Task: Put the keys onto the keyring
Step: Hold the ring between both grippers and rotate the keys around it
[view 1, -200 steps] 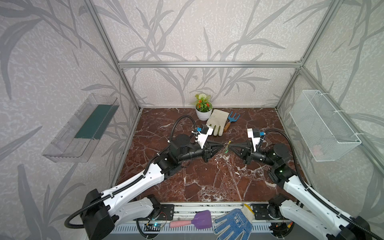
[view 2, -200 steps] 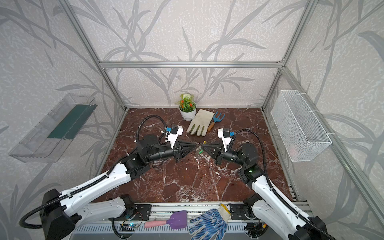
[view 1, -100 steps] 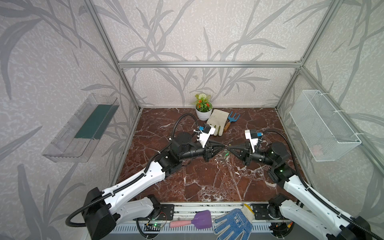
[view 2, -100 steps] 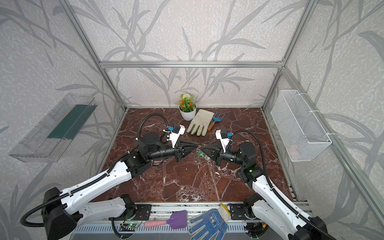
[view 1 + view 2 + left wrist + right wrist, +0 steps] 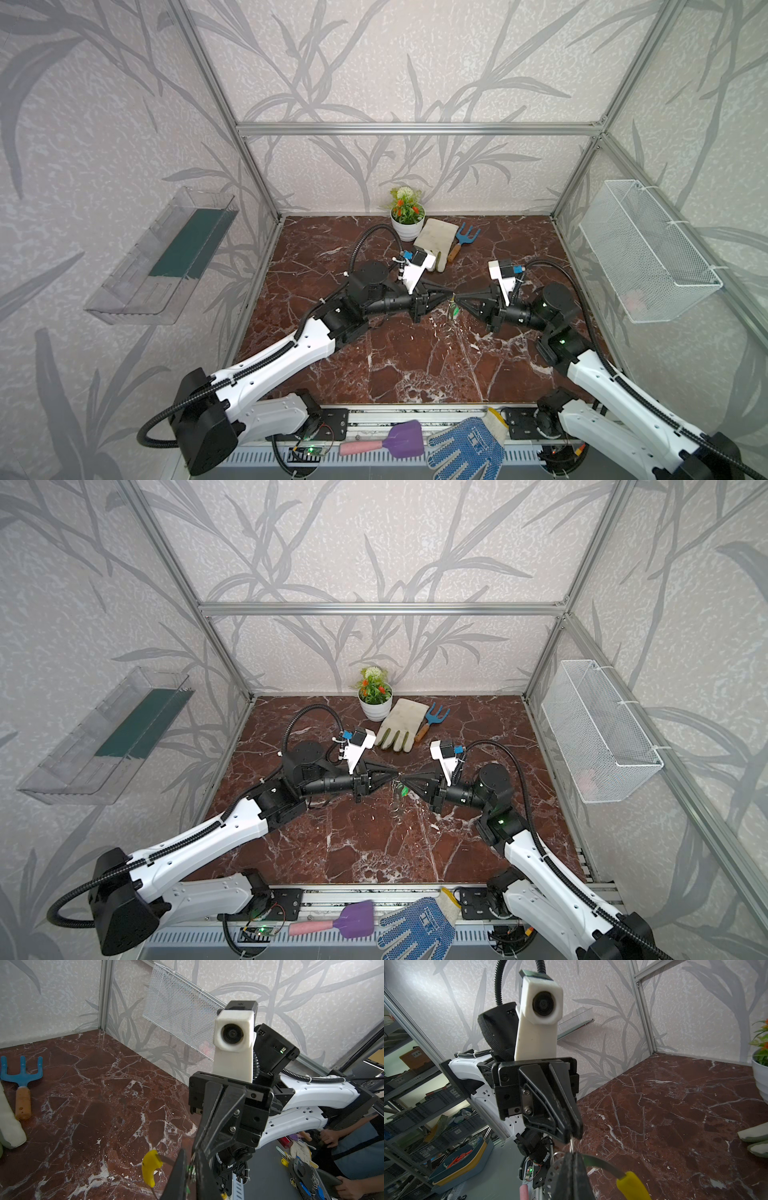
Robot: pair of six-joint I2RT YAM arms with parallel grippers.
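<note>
Right wrist shows left gripper (image 5: pixel 572 1135) clenched on a wire (image 5: pixel 571 1143), right gripper (image 5: pixel 572 1154) clamping keyring (image 5: pixel 632 1187); both top views show keys (image 5: pixel 454 309) dangling.

Floor (image 5: pixel 395 365) — dark red-brown marble, white veins. Walls (image 5: pixel 415 62) pale grey, darker grey leaf print. Green key tag (image 5: pixel 401 789); grey keyring (image 5: pixel 604 1164), yellow sleeve (image 5: pixel 150 1165). Black left gripper (image 5: pixel 450 294) and right gripper (image 5: pixel 457 296). Rake (image 5: pixel 20 1076) blue, cork-tan handle. Pot (image 5: pixel 405 229) white, flowers orange. Wire basket (image 5: pixel 648 257) white mesh. Front glove (image 5: pixel 465 446) blue, dotted; spatula (image 5: pixel 402 438) purple — handle pink.
</note>
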